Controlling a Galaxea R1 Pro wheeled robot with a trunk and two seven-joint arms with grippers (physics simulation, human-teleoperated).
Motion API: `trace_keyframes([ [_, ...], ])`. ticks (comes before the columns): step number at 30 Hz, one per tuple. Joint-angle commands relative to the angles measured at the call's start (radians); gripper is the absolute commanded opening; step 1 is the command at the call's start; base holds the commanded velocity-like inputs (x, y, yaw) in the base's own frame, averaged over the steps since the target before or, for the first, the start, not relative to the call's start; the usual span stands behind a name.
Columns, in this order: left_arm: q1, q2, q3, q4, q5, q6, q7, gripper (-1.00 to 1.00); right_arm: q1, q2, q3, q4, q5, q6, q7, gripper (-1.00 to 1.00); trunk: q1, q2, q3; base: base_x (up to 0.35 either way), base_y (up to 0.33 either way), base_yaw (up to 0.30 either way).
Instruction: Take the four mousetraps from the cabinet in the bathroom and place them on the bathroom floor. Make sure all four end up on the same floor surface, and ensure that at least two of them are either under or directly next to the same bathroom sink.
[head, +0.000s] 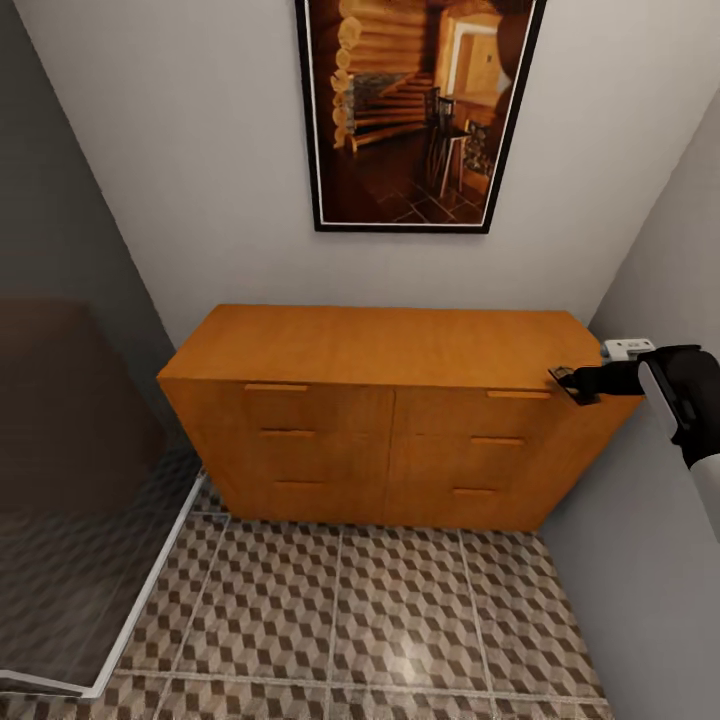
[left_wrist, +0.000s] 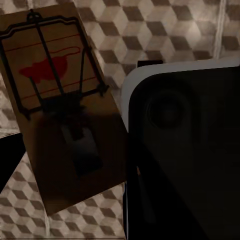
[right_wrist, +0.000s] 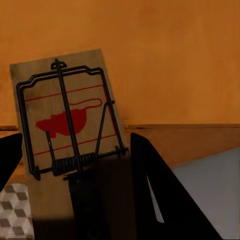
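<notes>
From the head camera, the low orange-brown wooden cabinet (head: 390, 410) with slim bar handles stood against a pale wall, below a dark-framed picture of a log-cabin interior (head: 415, 110). In front of the cabinet spread the bathroom floor (head: 400, 620) of square cube-pattern tiles in brown, beige and grey. The black right gripper (head: 578, 383) hovered at the cabinet's front right top corner, with a small dark flat piece at its tip. To the cabinet's left stood a translucent glass panel (head: 80, 520).

In the left wrist camera, a flat brown wooden mousetrap with a black wire bar and red mouse print (left_wrist: 60, 105) was held up over the cube-pattern tiles (left_wrist: 165, 30), its lower end in shadow between the left gripper's dark fingers (left_wrist: 12, 160), clamped there.

In the right wrist camera, a second mousetrap of the same kind (right_wrist: 67, 135) stood before the cabinet's orange top (right_wrist: 165, 55), pinched at its spring end between the right gripper's black fingers (right_wrist: 155, 185).
</notes>
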Motion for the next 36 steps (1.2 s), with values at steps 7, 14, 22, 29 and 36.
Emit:
trace_keyframes([
  [7, 0.0, 0.0, -0.009, 0.0, 0.005, -0.002, 0.003, -1.0, -0.001, -0.001, 0.004, -0.001, -0.011, 0.005, -0.008, -1.0, 0.0, -0.001, -0.001, -0.242, 0.207, 0.0],
  [14, 0.0, 0.0, -0.009, 0.0, 0.005, -0.002, 0.003, -1.0, -0.001, 0.0, 0.004, 0.002, -0.011, 0.005, -0.008, -1.0, 0.0, -0.001, -0.001, -0.245, 0.199, 0.0],
  [22, 0.0, 0.0, -0.009, 0.0, 0.005, -0.002, 0.003, -1.0, -0.001, 0.006, 0.004, 0.023, -0.011, 0.004, -0.005, -1.0, 0.0, -0.001, -0.001, -0.247, 0.197, 0.0],
  [29, 0.0, 0.0, -0.009, 0.0, 0.005, -0.002, 0.003, -1.0, 0.0, 0.011, 0.004, 0.039, -0.011, 0.002, -0.005, -1.0, 0.0, -0.001, -0.001, -0.257, 0.182, 0.0],
  [36, 0.0, 0.0, -0.009, 0.0, 0.005, -0.002, 0.003, -1.0, 0.001, 0.031, 0.005, 0.149, -0.011, -0.052, -0.003, -1.0, 0.0, -0.001, -0.001, -0.193, 0.122, 0.0],
])
